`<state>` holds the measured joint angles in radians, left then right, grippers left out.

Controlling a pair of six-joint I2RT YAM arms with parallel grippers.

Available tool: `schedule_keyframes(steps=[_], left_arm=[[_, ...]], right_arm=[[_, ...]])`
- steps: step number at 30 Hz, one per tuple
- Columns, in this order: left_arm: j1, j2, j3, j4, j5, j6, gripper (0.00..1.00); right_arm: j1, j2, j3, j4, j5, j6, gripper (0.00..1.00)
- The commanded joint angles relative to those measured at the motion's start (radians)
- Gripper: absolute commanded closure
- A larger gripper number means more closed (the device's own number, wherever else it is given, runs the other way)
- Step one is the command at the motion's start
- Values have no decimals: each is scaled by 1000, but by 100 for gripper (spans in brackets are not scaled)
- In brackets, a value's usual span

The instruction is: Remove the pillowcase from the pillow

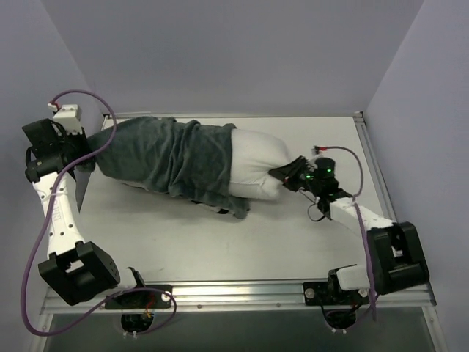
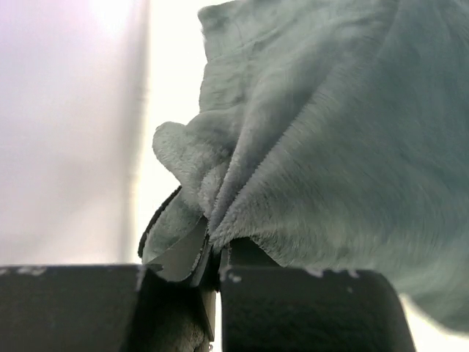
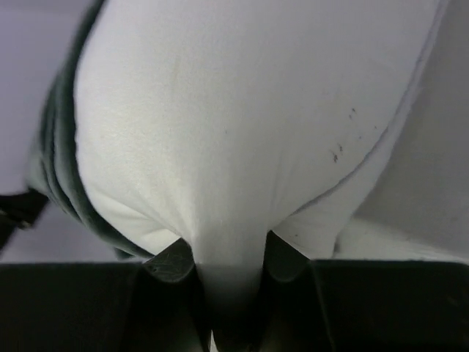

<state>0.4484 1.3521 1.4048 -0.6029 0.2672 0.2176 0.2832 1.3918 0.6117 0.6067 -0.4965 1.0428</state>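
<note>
Across the far half of the table [image 1: 293,242]: pillowcase [image 1: 161,158], grey-green face outward, bunched over the left part of the pillow [image 1: 256,165]; the pillow's white right end is bare. Jaws of left gripper [image 2: 212,257] clamped on a fabric fold at the pillowcase's left end. Jaws of right gripper [image 3: 229,271] clamped on the pillow's right end.

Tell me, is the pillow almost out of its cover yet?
Partly. Done: the white right end of the pillow pokes out of the grey-green cover. In hand: the left end effector pinches the cover's left end, and the right end effector pinches the bare pillow. Left: the rest of the pillow is inside, so the cover has yet to slide off.
</note>
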Motion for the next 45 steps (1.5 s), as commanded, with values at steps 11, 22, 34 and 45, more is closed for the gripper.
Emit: schedule_keyframes(steps=[11, 22, 34, 45], left_arm=[[140, -13, 85, 31, -6, 57, 98], [309, 88, 396, 3, -108, 149, 98], [427, 142, 729, 110, -126, 99, 98], [539, 167, 866, 164, 53, -112, 98]], right_arm=[[-895, -192, 102, -338, 52, -245, 100], [-918, -157, 318, -565, 219, -418, 100], [-923, -146, 395, -668, 369, -521, 100], [-908, -131, 474, -707, 377, -561, 100]])
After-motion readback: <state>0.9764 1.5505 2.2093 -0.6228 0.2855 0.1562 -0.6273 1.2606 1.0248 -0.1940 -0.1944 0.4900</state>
